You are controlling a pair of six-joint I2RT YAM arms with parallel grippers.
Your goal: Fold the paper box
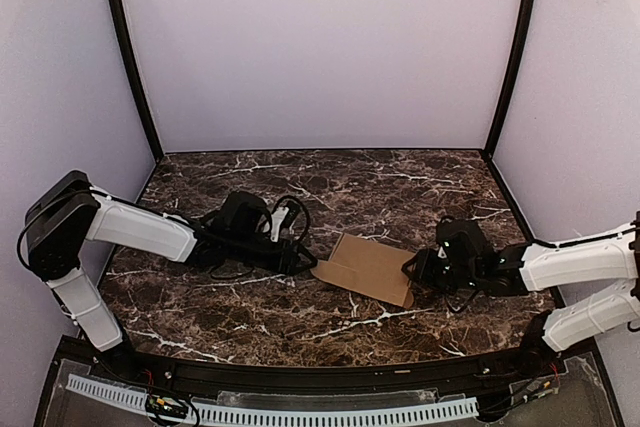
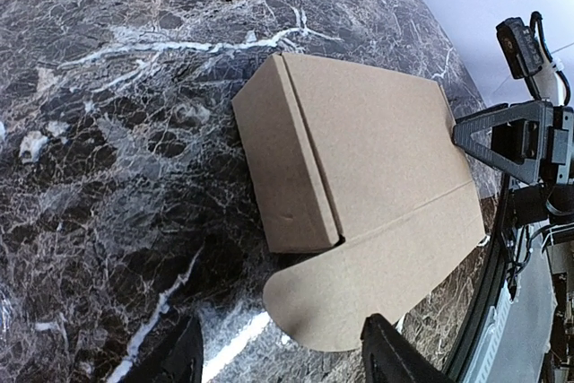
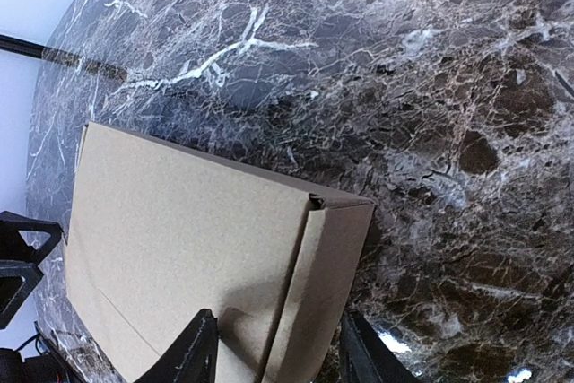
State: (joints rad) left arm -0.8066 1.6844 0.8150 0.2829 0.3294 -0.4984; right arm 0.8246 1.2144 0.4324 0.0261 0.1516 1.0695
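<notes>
The paper box (image 1: pixel 368 267) is plain tan cardboard, lying partly folded and low on the dark marble table, between the two arms. In the left wrist view the box (image 2: pixel 359 150) shows a folded side panel and a rounded flap that reaches in between my open left gripper (image 2: pixel 282 365). In the top view the left gripper (image 1: pixel 305 259) sits at the box's left end. My right gripper (image 1: pixel 410 272) sits at the right end. In the right wrist view the box (image 3: pixel 179 239) fills the lower left, and the right gripper (image 3: pixel 278 356) is open with the box's end panel between its jaws.
The marble table (image 1: pixel 400 187) is closed in by pale walls at the back and both sides, with black posts (image 1: pixel 130 57) at the back corners. A white slotted strip (image 1: pixel 300 412) runs along the near edge. The right gripper's fingers (image 2: pixel 493 136) show in the left wrist view.
</notes>
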